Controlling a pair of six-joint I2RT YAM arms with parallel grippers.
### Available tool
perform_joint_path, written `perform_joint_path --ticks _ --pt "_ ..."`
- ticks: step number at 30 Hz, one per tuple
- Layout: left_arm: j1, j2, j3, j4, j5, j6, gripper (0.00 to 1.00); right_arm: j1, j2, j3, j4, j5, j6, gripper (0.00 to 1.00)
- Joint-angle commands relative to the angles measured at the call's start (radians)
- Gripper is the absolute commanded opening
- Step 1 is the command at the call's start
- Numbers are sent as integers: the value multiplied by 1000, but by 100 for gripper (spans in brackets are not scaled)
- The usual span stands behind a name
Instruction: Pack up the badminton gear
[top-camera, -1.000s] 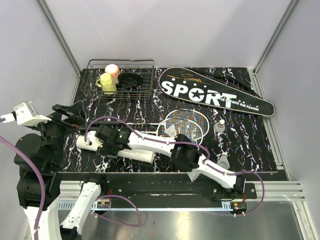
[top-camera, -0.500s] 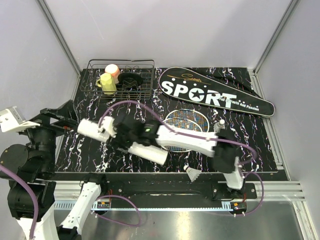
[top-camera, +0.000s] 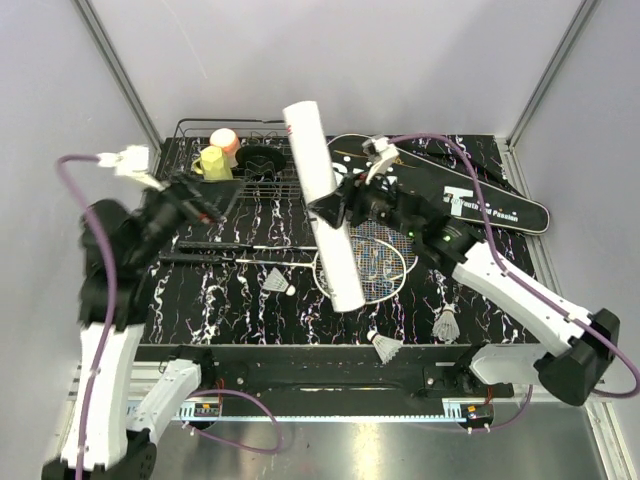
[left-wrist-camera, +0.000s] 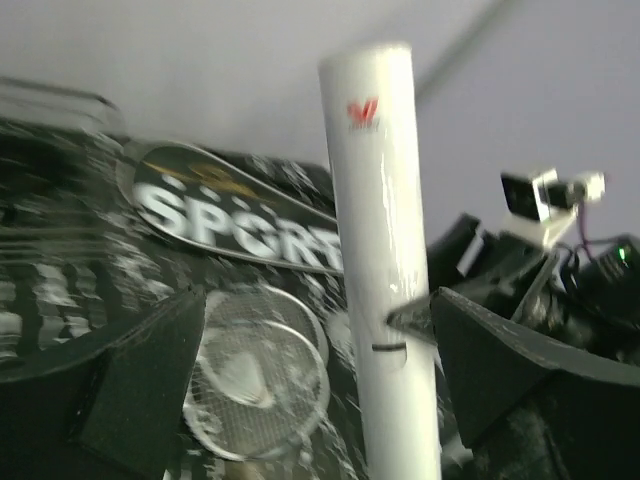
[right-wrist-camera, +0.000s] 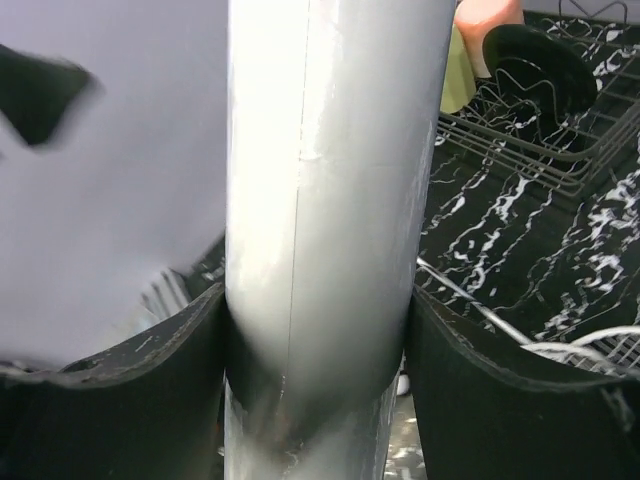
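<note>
Pinching long white tube (top-camera: 312, 165) near mid-length between pads of right gripper (top-camera: 335, 208), both pads pressed flat against tube sides in right wrist view; tube clear of table (top-camera: 200, 300), steeply tilted, small red mark near top end. Left gripper (top-camera: 220, 197) raised above left part of table, fingers spread wide, gripping nothing, apart from tube. Two rackets (top-camera: 370, 262) flat on table, white-strung heads overlapping, lower end of tube above their left rim in top view, dark shafts side by side running left. Several shuttlecocks (top-camera: 280, 283) loose on table: one just beside shafts, one on racket heads, two toward front edge at right. Black "SPORT" bag (top-camera: 490, 205) flat along back right, partly hidden by right arm. Wire basket (top-camera: 240, 178) at back left, holding yellow cup (top-camera: 213, 162) and pink cup (top-camera: 225, 138).
</note>
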Motion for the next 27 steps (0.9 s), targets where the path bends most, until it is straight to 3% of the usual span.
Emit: perform_joint_path --ticks 1,2,5,8,14,20,24,27 --pt "-93 167 -175 446 471 -237 99 -40 -101 -17 164 24 298 54" --pt "-213 194 -166 419 393 -193 99 -40 -110 -28 184 29 323 54" --pt "-435 285 -62 253 160 -21 99 -41 -139 -89 279 82 425 54" --pt "-513 340 -55 241 92 -1 99 -40 -170 -149 322 162 504 55" --pt "-604 389 -87 327 100 -6 99 -40 -224 -200 365 233 490 56" --pt "-606 258 -138 363 9 -22 99 -40 -306 -297 438 269 305 58" --pt "-606 164 -234 516 -22 -137 99 -40 -306 -307 440 248 264 59" --pt "-606 185 -296 673 61 -223 99 -40 -279 -306 477 234 342 59"
